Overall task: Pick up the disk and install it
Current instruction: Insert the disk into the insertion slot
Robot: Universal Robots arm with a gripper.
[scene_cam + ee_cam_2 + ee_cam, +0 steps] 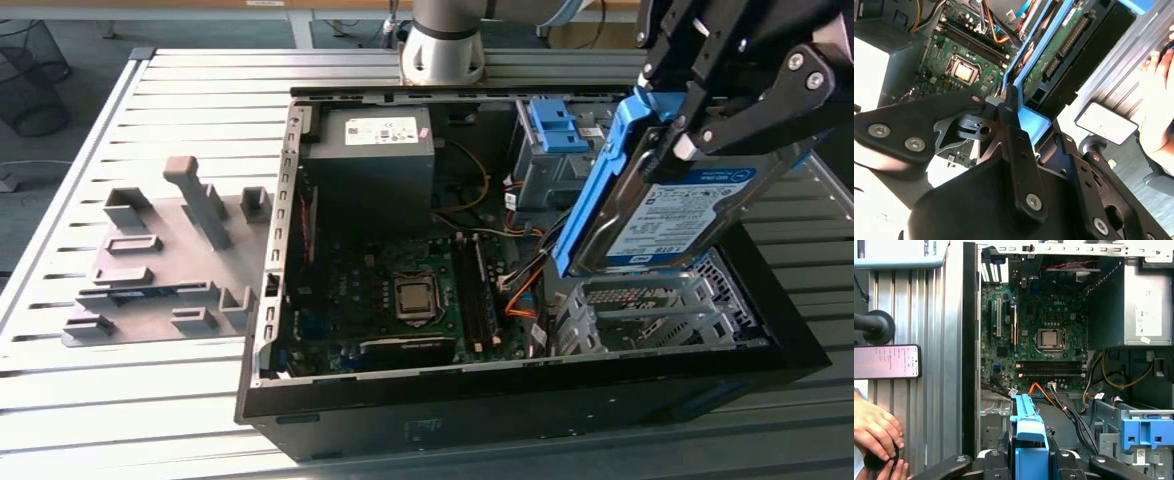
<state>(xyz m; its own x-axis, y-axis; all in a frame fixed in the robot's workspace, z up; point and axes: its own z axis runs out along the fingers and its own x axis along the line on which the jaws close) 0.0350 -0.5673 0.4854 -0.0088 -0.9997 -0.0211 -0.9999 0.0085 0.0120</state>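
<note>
So, gripper (705, 128): you've got the fingers closed onto the disk (681, 215), one each side of its blue caddy, pinching the upper end.
Grip detail: in the first wrist view the caddy end (1026, 427) sits snug betw. the two black fingers (1004, 462).
Disk: off the table, held in the air and tilted, w/ the white-and-blue label facing the exterior cam; in the second wrist view you see its circuit-board side.
Disk vs cage: lower end hangs over the grey drive cage (654, 310) at the case corner on the exterior view's right; can't tell if it touches the cage.
PC case (534, 410): lying open side up on the slatted metal table (134, 400), motherboard (340, 290) and CPU socket (415, 297) exposed, power supply (374, 150) at the far end.
Blue bracket (558, 125): atop a grey bay just beside the disk, twd the power supply.
Grey fixture block (160, 260): on the table at the exterior view's left, apart from the case.
Person: a hand (874, 432) outside the case, near a phone (886, 361).
</note>
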